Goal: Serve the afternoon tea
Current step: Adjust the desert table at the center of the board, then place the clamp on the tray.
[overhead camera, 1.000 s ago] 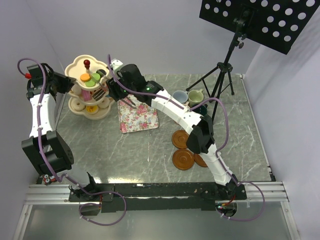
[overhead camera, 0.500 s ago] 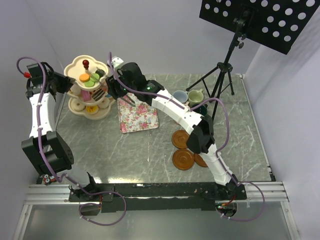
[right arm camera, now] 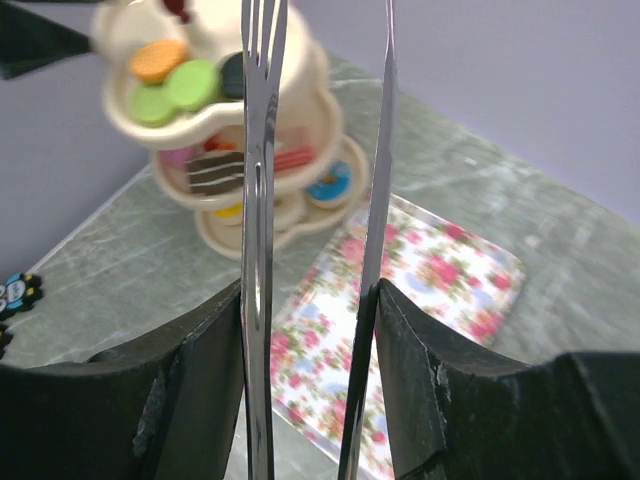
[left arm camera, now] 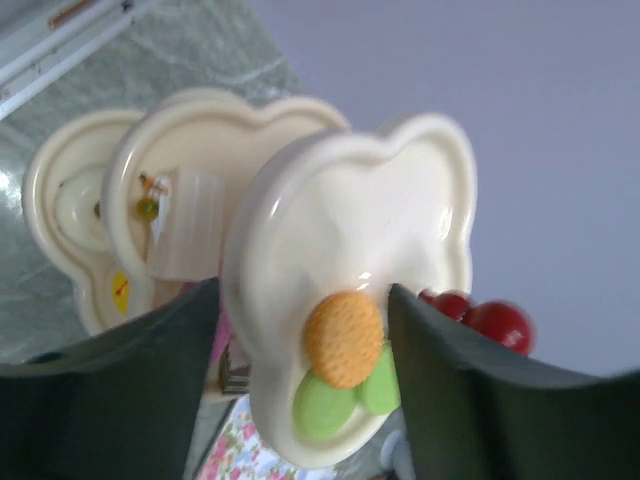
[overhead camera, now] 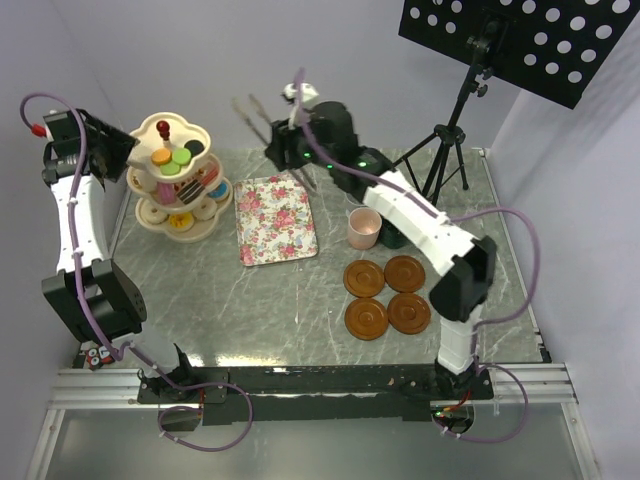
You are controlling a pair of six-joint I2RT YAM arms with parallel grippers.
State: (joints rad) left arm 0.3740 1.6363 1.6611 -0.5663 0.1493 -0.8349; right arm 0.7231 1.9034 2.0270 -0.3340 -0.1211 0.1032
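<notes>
Afternoon tea's cream three-tier stand [overhead camera: 150,132] sits in the far left corner of the marble table [overhead camera: 200,300], tight to the wall, with an orange macaron [overhead camera: 160,157] and green ones on the top tier.

From above, the left gripper [overhead camera: 120,155] is right at the stand's left rim, squeezed between it and the wall. The floral tray [overhead camera: 275,220] lies just right of the stand, and bare marble runs from it to the near rail. The pink mug [overhead camera: 362,228] stands beside the tray. Four brown saucers [overhead camera: 366,318] sit two by two, close to the right arm. The right gripper [overhead camera: 287,148] is up over the tray's far edge, clamped on the metal tongs [overhead camera: 252,112].

Left wrist now: the fingers are spread wide with the top tier framed in the gap, and nothing gripped that I can see.

Right wrist: both tong arms run between the fingers, pinched there, with the prongs apart. A small blue printed thing [right arm camera: 15,290] at the left edge is too blurred to read.
</notes>
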